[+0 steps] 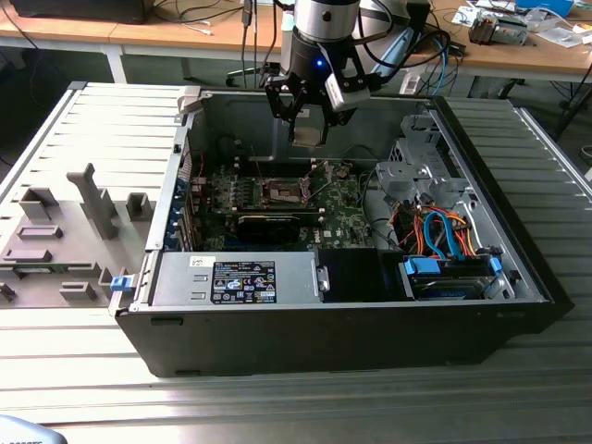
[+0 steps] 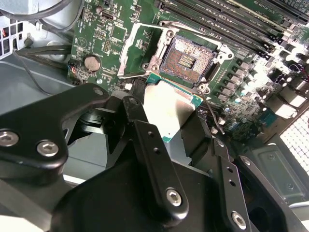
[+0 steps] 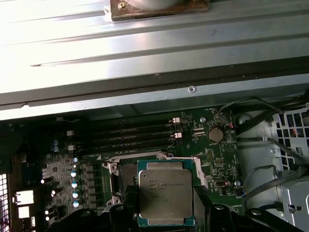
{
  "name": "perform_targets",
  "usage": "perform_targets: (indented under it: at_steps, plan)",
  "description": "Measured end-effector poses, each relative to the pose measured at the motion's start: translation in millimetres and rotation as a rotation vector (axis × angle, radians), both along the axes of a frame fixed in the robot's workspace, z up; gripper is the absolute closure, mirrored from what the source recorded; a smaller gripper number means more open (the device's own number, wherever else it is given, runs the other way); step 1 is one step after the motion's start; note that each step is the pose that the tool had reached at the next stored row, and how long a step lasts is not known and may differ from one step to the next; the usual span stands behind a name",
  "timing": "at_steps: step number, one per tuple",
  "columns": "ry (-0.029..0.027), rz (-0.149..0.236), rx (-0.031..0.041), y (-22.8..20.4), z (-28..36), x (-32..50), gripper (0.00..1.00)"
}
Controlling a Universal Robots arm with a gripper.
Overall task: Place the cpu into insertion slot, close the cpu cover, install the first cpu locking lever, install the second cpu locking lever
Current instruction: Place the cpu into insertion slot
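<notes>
My gripper (image 1: 308, 125) hangs over the open computer case, shut on the cpu (image 1: 308, 136). In both wrist views the cpu (image 2: 169, 108) (image 3: 165, 193) is a flat square chip with a silver top and green edge, clamped between the two black fingers (image 2: 145, 140). It is held in the air above the green motherboard (image 1: 342, 208). The insertion slot (image 2: 186, 58) lies bare, its dark contact field showing, a little beyond the chip. In the first wrist view the chip covers most of the slot (image 3: 126, 175). The cpu cover (image 2: 137, 48) is swung up and open beside the slot.
The case's far metal wall (image 3: 145, 72) stands close behind the gripper. Long memory slots (image 3: 130, 135) run beside the socket. A power supply (image 1: 242, 280) and a drive bay with blue and orange cables (image 1: 444, 242) fill the case's near side. A grey fixture tray (image 1: 65, 231) sits at the exterior view's left.
</notes>
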State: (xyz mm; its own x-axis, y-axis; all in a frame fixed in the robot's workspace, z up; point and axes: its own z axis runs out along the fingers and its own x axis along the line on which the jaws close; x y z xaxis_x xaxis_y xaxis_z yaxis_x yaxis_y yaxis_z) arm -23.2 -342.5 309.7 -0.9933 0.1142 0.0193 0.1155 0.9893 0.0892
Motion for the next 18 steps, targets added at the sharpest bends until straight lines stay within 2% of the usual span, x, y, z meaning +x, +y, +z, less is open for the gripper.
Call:
perform_targets:
  at_steps: [18]
  plan:
    - [0.0000,-0.026,0.0001,0.0,-0.4,0.0,0.45]
